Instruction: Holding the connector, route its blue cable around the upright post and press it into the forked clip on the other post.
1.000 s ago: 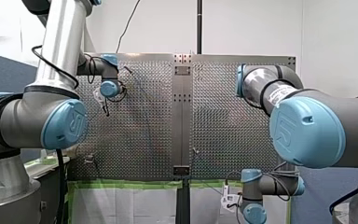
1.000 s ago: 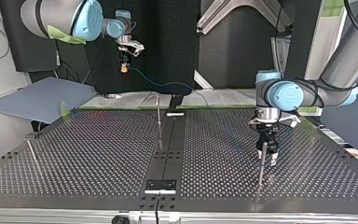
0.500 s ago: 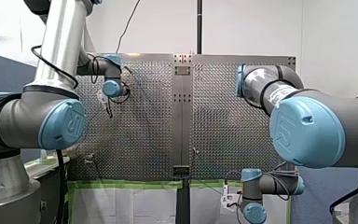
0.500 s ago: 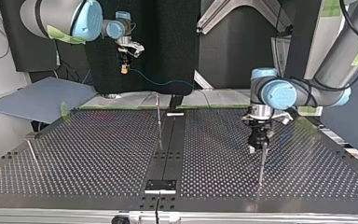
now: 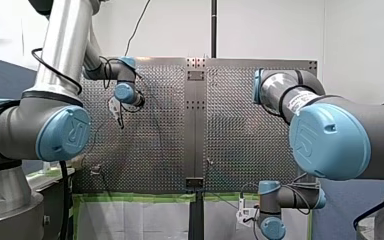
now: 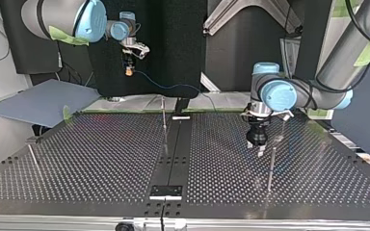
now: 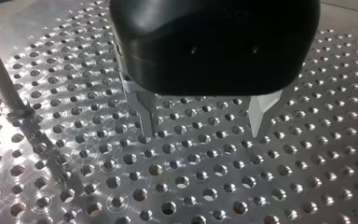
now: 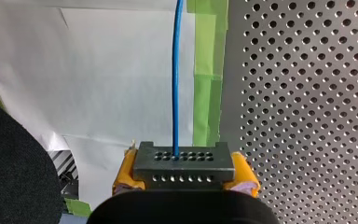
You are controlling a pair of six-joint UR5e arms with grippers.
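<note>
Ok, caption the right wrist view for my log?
The connector clamped in the right jaws, its blue cable running straight ahead past green tape beside the table.

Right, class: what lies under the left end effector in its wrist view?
Only bare perforated table. My left end effector is open, with nothing in it. An upright post stands beside it. Its black body hides the table further back.
</note>
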